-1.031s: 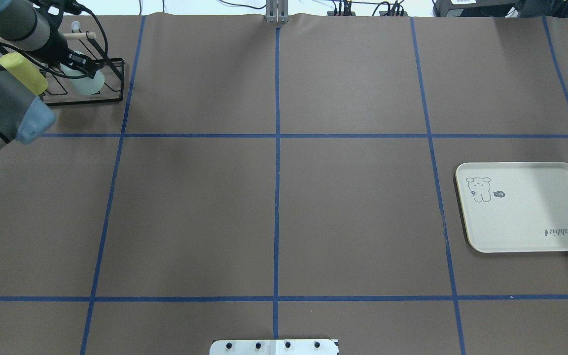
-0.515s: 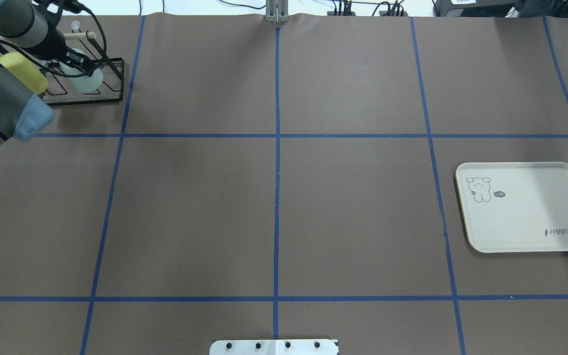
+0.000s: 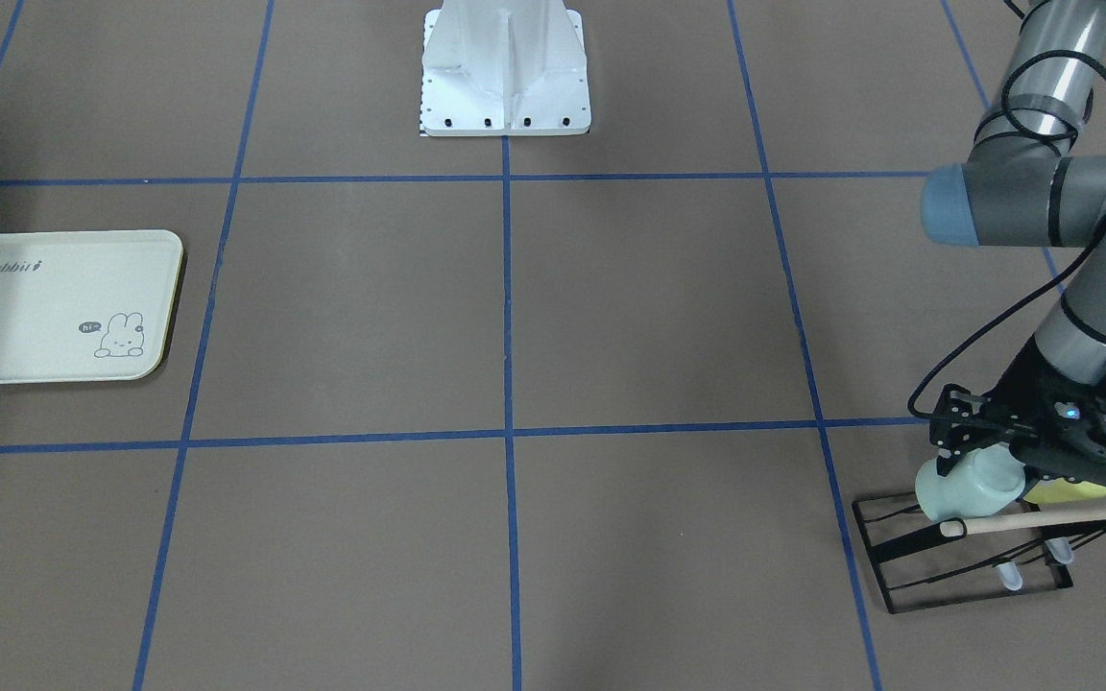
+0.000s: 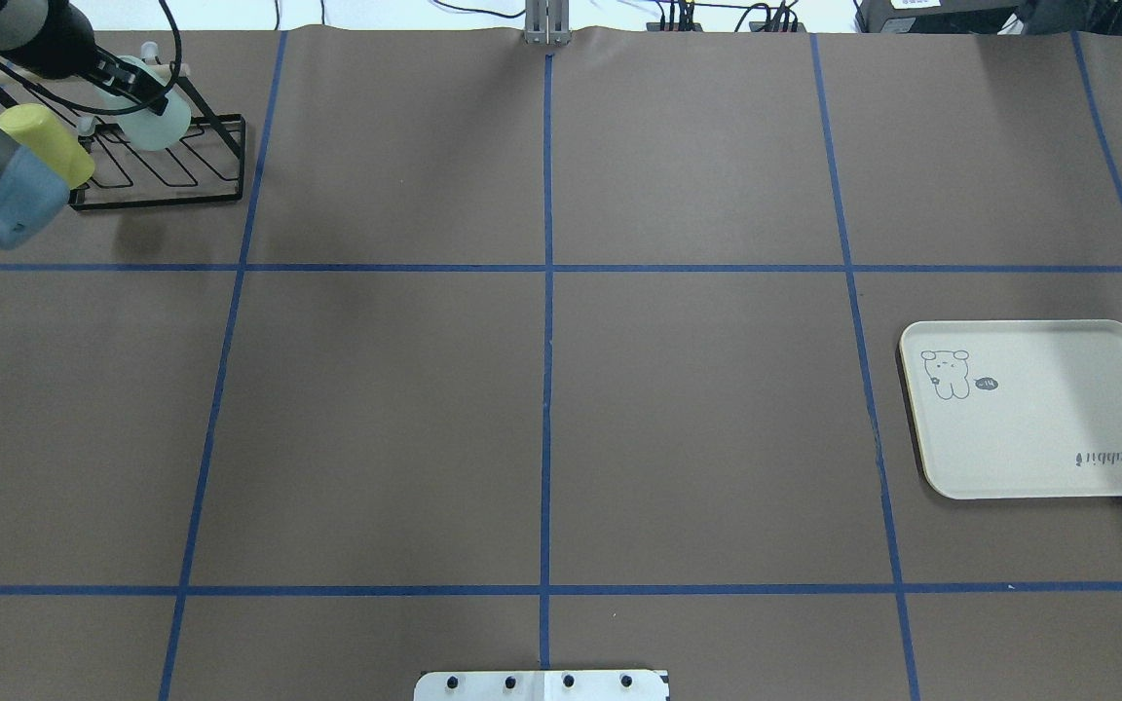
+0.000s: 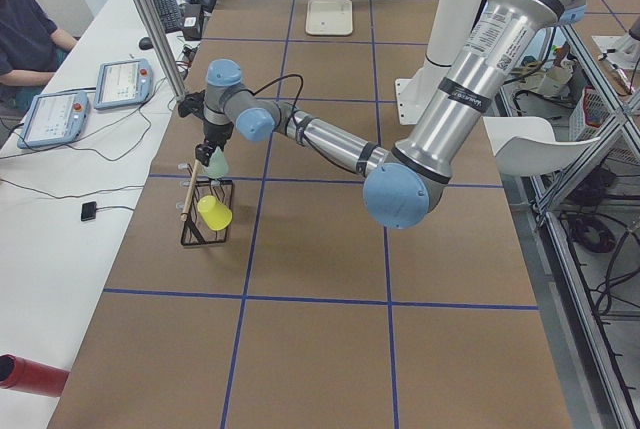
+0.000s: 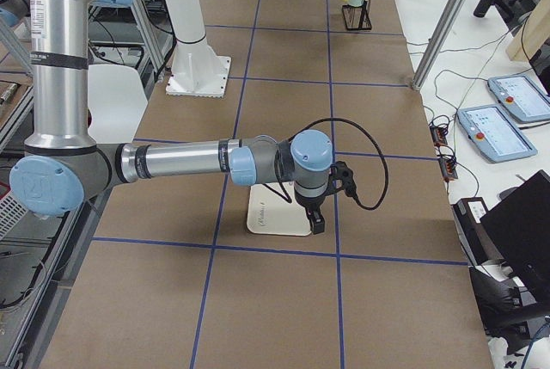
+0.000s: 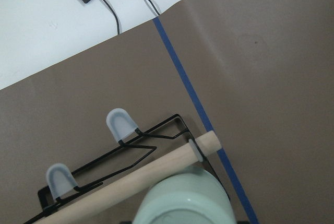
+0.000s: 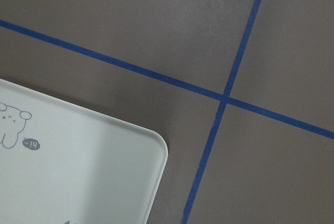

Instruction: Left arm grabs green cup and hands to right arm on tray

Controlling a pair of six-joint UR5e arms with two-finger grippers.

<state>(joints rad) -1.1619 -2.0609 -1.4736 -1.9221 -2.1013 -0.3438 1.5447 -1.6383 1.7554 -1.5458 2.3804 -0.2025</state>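
Front-on: grips the green cup (image 3: pixel 966 488) in the left gripper (image 3: pixel 983 461), just above the black wire rack (image 3: pixel 903 549) and just beside its wooden dowel (image 3: pixel 1043 518). From overhead: holds that cup over the rack's far end, well apart from the tray (image 4: pixel 1038 438) on the other side. From the right end: hangs the right gripper (image 6: pixel 316 221) over the tray's edge, released or clenched impossible to tell

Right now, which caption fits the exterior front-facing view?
Left end effector grips green cup at the rack; tray lies across the table.
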